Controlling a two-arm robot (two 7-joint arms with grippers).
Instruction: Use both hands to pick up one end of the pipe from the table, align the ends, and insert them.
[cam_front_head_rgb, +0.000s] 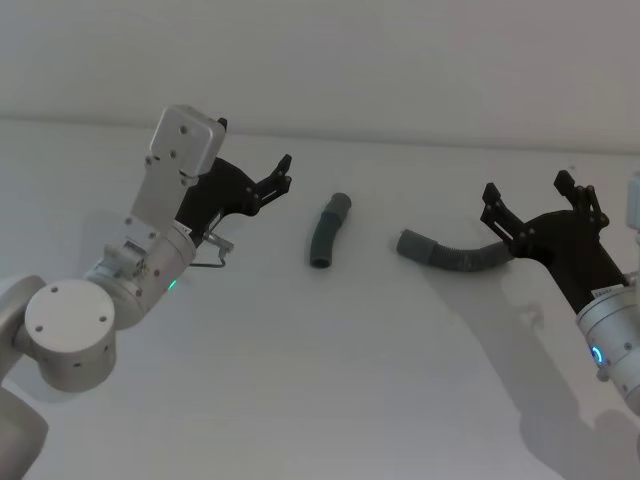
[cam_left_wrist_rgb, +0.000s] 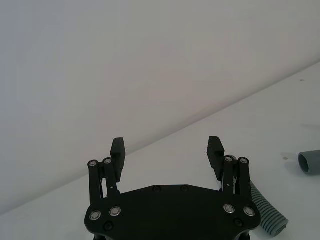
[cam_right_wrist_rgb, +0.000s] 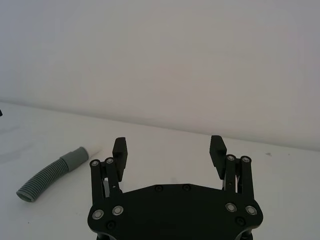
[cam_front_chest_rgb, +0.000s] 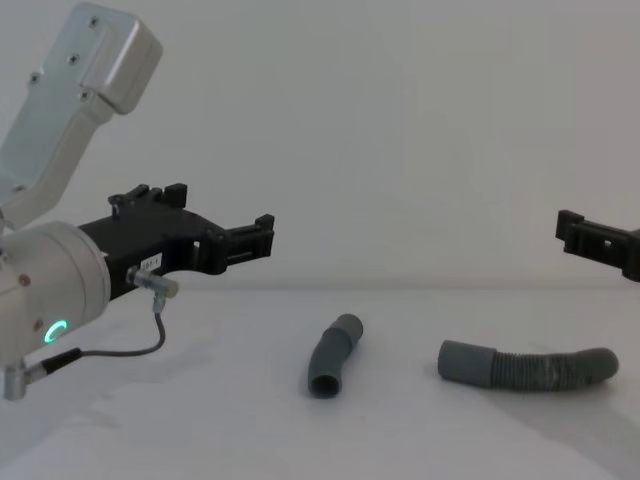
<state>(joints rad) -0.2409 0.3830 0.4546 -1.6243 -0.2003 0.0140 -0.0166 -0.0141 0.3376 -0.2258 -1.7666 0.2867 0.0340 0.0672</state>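
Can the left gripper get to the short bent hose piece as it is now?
Probably yes. The left gripper hangs open above the table, and the short hose piece lies free to its right, with nothing between them.

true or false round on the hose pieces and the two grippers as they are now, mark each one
1. The short bent hose piece and the longer hose piece both lie on the table. True.
2. The left gripper is shut on the short piece. False: it is open, raised off the table and holding nothing.
3. The two pieces are already joined. False: they lie apart.
4. The right gripper is open and empty. True.
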